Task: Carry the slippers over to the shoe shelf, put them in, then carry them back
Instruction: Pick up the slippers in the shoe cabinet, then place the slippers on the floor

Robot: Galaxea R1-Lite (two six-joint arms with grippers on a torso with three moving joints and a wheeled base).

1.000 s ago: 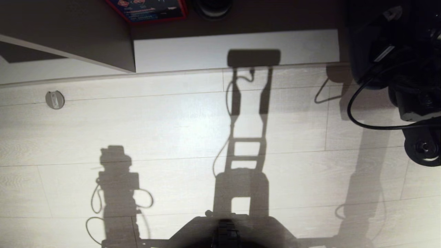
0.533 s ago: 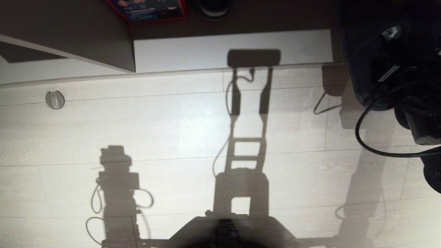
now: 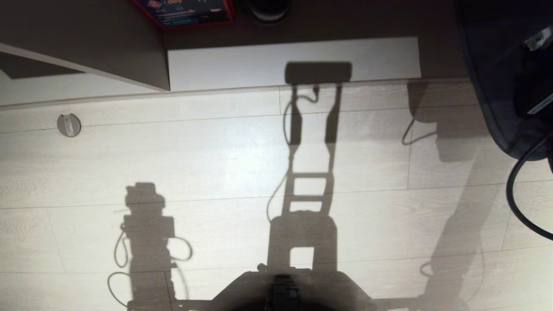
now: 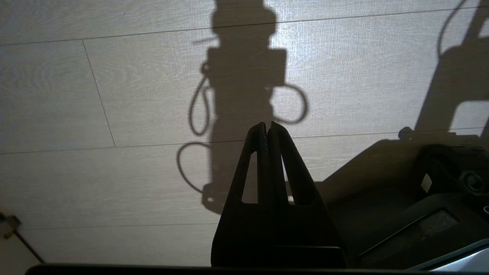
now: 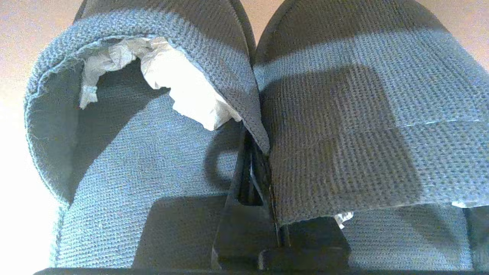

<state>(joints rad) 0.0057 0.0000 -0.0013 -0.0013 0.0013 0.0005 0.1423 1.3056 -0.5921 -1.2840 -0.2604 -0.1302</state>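
Note:
The slippers (image 5: 344,114) are two dark knitted ones side by side, filling the right wrist view; one has crumpled white paper (image 5: 179,84) inside. My right gripper (image 5: 263,152) is shut on their two inner upper edges, pinched together. In the head view the slippers (image 3: 492,86) hang as a dark mass at the far right, above the floor and just in front of the shoe shelf (image 3: 259,65), whose pale base board and taupe divider panel (image 3: 108,47) run along the top. My left gripper (image 4: 266,126) is shut and empty, parked over the floor.
A red-edged box (image 3: 185,13) and a dark round object (image 3: 265,11) sit deep in the shelf. A small round disc (image 3: 68,125) lies on the pale plank floor at the left. A black cable (image 3: 518,203) loops at the right edge. My base (image 3: 285,293) shows at the bottom.
My right arm has swung rightwards with the slippers; the wrist parts seen before have left the head view and the slippers now sit nearer the right edge. The left arm has stayed still.

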